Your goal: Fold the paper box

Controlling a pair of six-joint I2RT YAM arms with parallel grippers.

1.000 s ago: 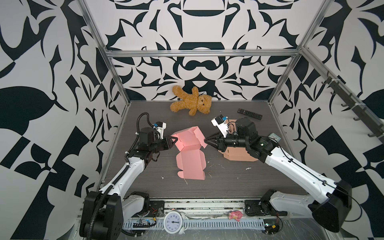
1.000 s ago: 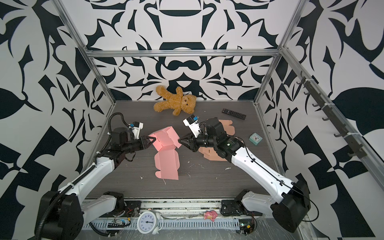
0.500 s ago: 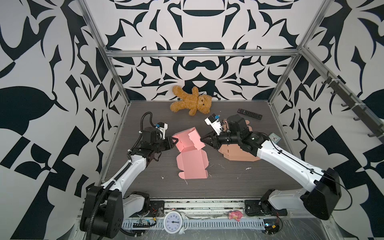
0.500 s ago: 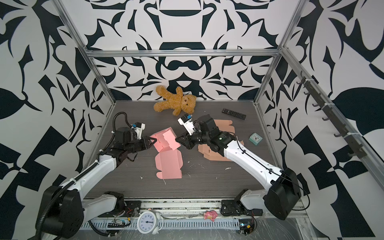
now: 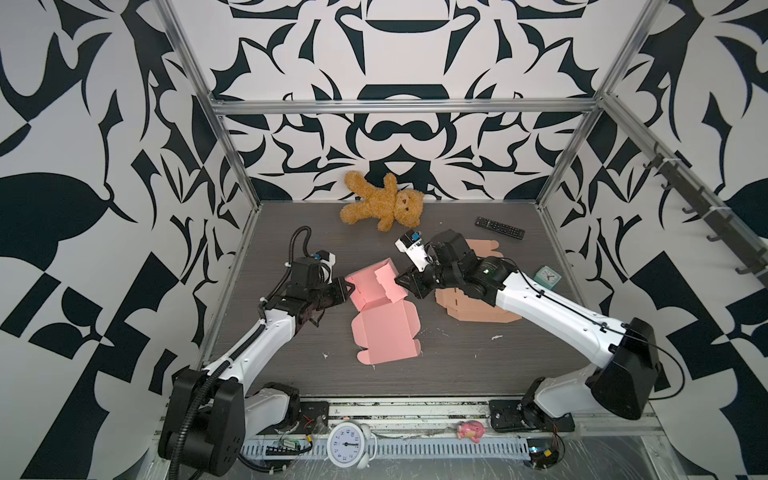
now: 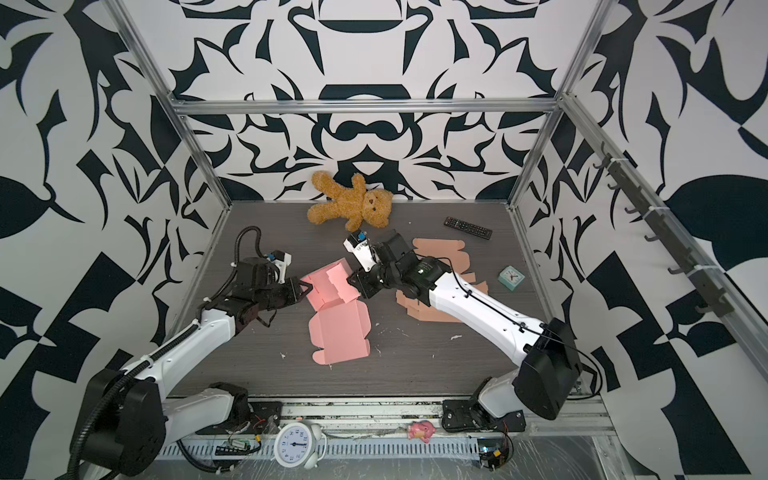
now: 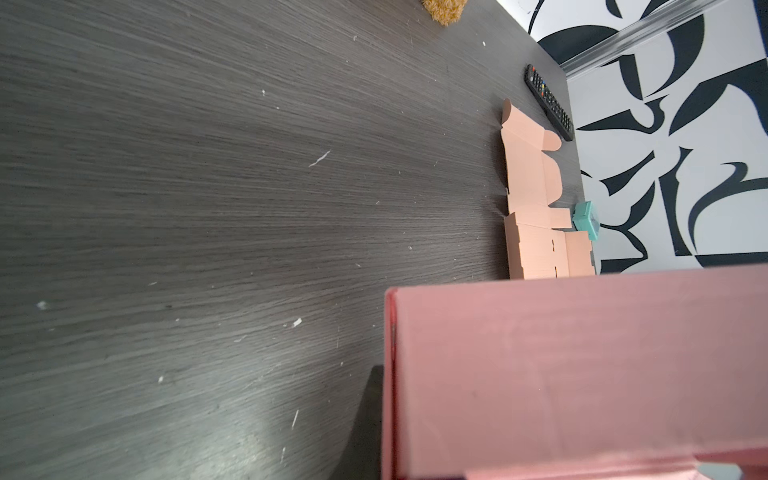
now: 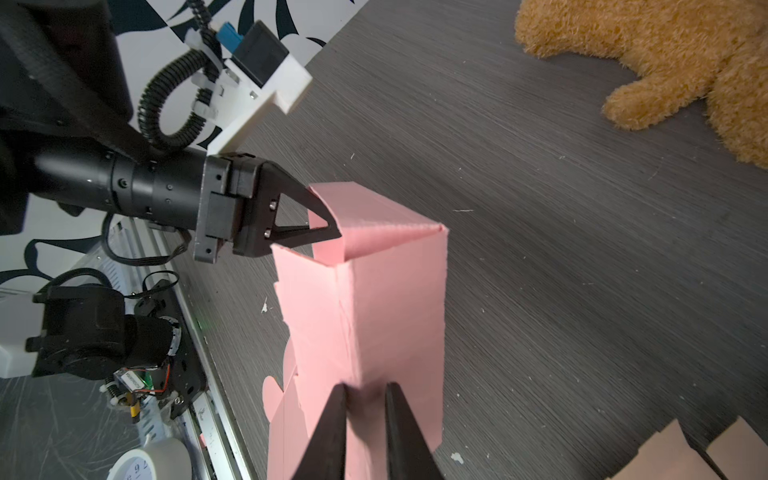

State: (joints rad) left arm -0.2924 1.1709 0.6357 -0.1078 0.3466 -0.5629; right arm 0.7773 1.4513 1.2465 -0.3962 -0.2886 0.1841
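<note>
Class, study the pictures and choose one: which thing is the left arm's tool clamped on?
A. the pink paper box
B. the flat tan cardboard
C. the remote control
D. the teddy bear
A: in the right wrist view the left tool is pinched shut on an upright wall of the pink paper box.

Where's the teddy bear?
In both top views the teddy bear lies at the back of the table against the wall, behind the pink box, left of the remote.
</note>
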